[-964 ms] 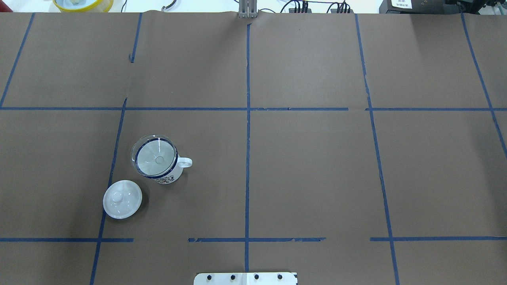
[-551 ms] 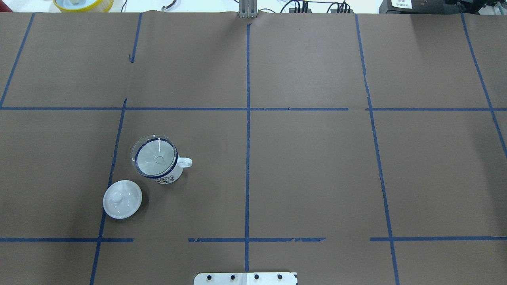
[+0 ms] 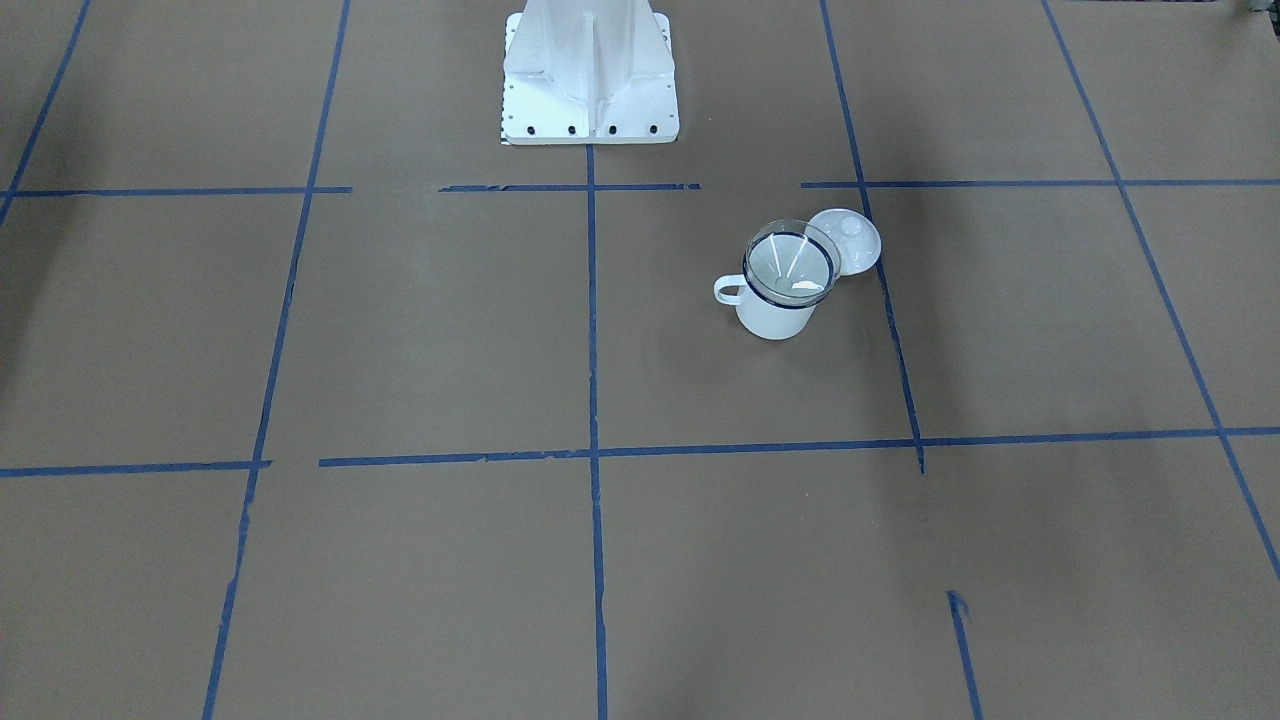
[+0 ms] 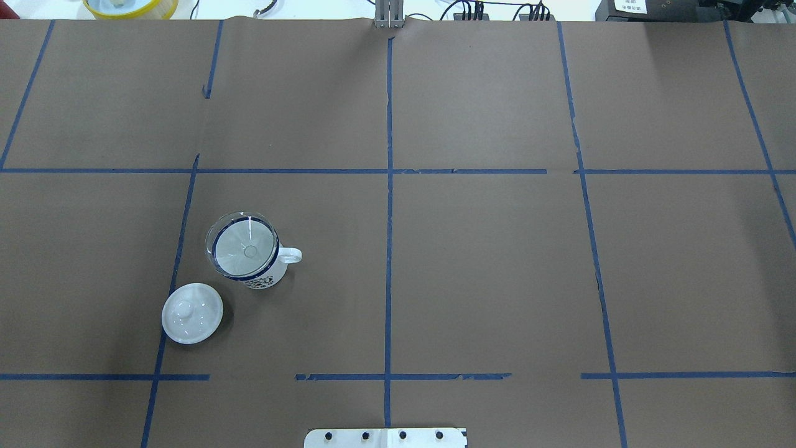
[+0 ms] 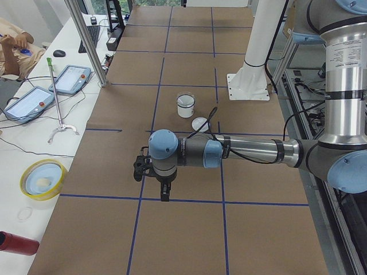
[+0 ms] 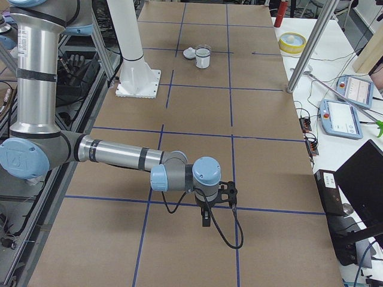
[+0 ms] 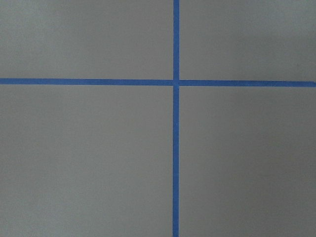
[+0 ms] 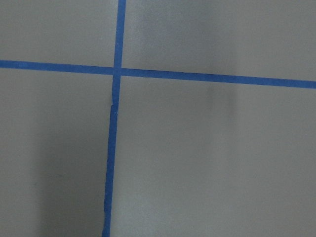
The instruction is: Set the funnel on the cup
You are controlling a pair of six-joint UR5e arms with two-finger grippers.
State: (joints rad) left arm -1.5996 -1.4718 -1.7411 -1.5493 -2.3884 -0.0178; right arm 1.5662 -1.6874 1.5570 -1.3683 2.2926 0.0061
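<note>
The clear funnel (image 4: 244, 246) sits upright in the mouth of the white cup (image 4: 268, 279), its wide rim standing above the cup's dark blue rim. The cup's handle points toward the table's middle. Both also show in the front-facing view, the funnel (image 3: 790, 262) on the cup (image 3: 770, 318). No gripper shows in the overhead, front-facing or wrist views. My left gripper (image 5: 164, 195) hangs over the table well away from the cup (image 5: 185, 106). My right gripper (image 6: 206, 221) hangs far from the cup (image 6: 203, 57). I cannot tell whether either is open or shut.
A round white knobbed lid (image 4: 192, 313) lies just beside the cup, toward the robot. The robot's base (image 3: 590, 80) stands at the table's near middle edge. A yellow bowl (image 5: 42, 179), a red bottle (image 5: 17, 243) and tablets (image 5: 71, 79) lie on the operators' side bench.
</note>
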